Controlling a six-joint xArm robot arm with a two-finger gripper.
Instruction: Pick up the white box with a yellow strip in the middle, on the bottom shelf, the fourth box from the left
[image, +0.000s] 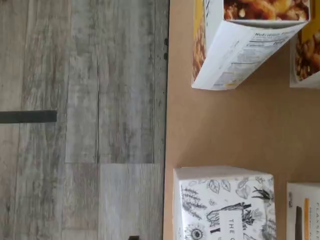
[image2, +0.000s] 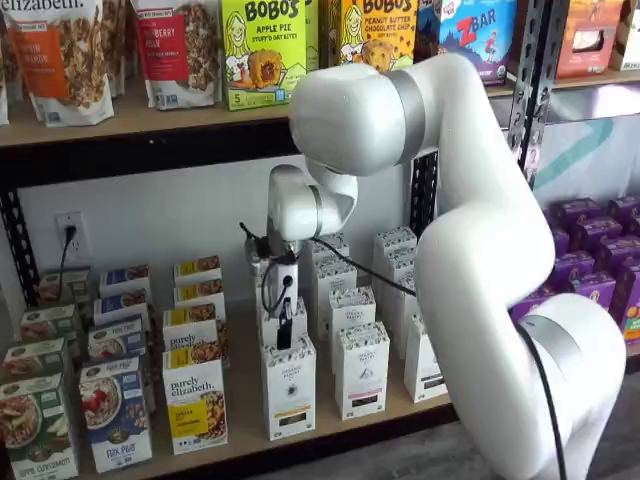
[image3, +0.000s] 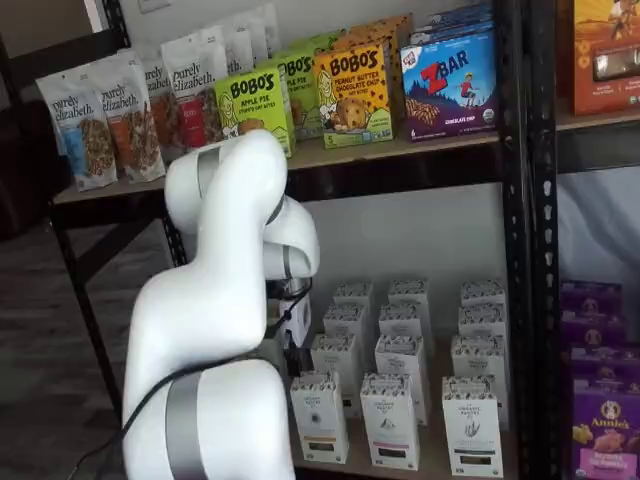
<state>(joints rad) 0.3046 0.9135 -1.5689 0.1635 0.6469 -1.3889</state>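
Observation:
The white box with a yellow strip (image2: 290, 388) stands in the front row of the bottom shelf, right of a yellow purely elizabeth box (image2: 195, 400). It also shows in a shelf view (image3: 320, 415). My gripper (image2: 285, 328) hangs just above it, its black fingers pointing down at the box's top; no gap between them shows. In a shelf view the gripper (image3: 294, 352) is partly hidden by the arm. The wrist view shows the box's leaf-patterned top (image: 223, 202) at the shelf's front edge. The fingers are not in the wrist view.
More white boxes stand to the right (image2: 360, 370) and behind (image: 303, 210). A granola box (image: 240, 40) stands close beside the target. The tan shelf board (image: 240, 130) ends at grey wood floor (image: 80, 120). The upper shelf (image2: 150, 125) holds bags and boxes.

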